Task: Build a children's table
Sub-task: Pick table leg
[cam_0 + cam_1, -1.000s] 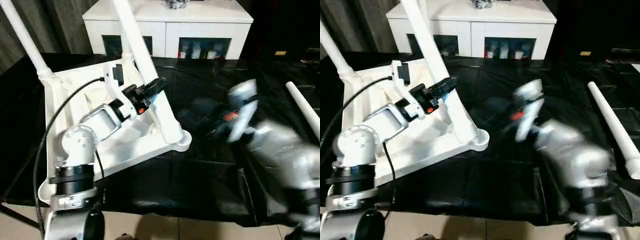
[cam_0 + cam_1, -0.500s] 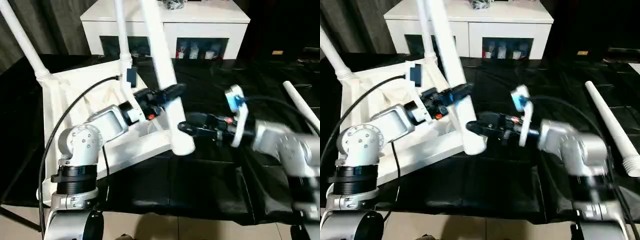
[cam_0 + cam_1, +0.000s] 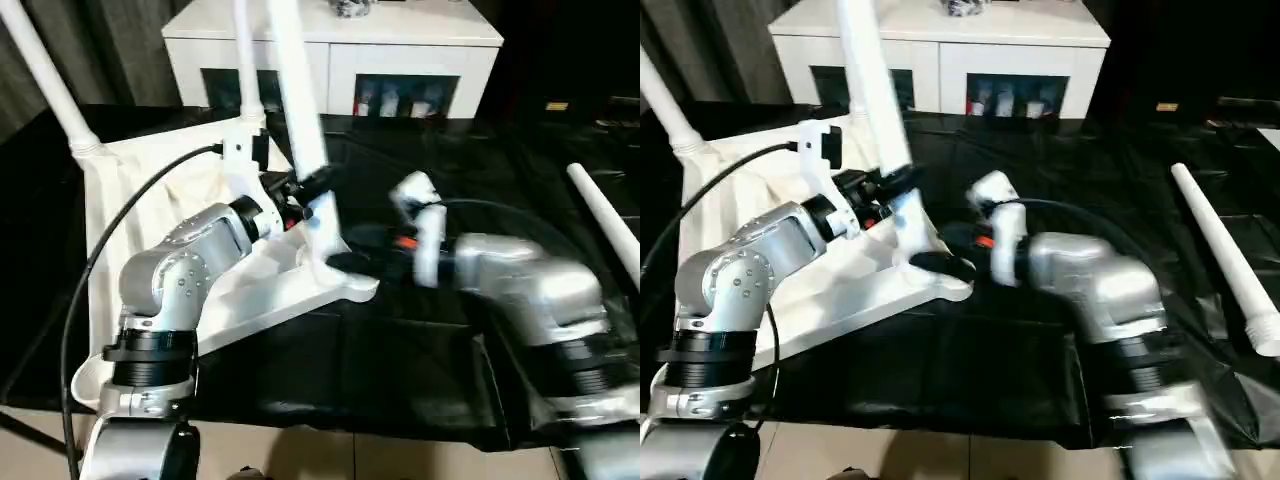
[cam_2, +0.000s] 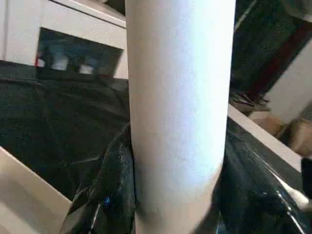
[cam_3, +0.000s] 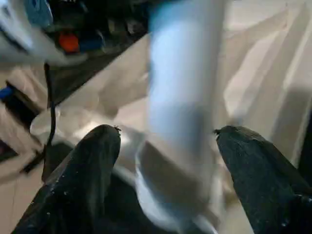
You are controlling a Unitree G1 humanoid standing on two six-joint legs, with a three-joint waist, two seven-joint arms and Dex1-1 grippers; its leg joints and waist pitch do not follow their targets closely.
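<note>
The top [image 3: 270, 300] lies ribs-up on the left half of the black bench [image 3: 400, 380]. One leg already stands at its ten o'clock corner [image 3: 40, 60] and another at its one o'clock corner [image 3: 245, 60].

The third leg [image 3: 295, 90] is the one that has moved. Half a second ago it hung clear of the top, with its foot out past the edge towards three o'clock. Now it has swung back and stands nearer upright, its foot down at the five o'clock corner socket [image 3: 350, 288]. I can't tell from here whether it is truly seated or only resting on the rim.

The left gripper [image 3: 312, 188] is clamped on the lower part of the shaft, its dark fingers [image 4: 109, 195] tight against the tube. The right gripper [image 3: 348, 262] has come in low from three o'clock, and its fingers [image 5: 83, 185] are spread either side of the foot without pinching it.

To my eye that means the leg is lined up again and the right arm is there to guide or brace it, so the next move probably calls for a firm push or twist.

The fourth leg [image 3: 605, 225] lies well apart on the bench at three o'clock, so two corners are not yet finished
</note>
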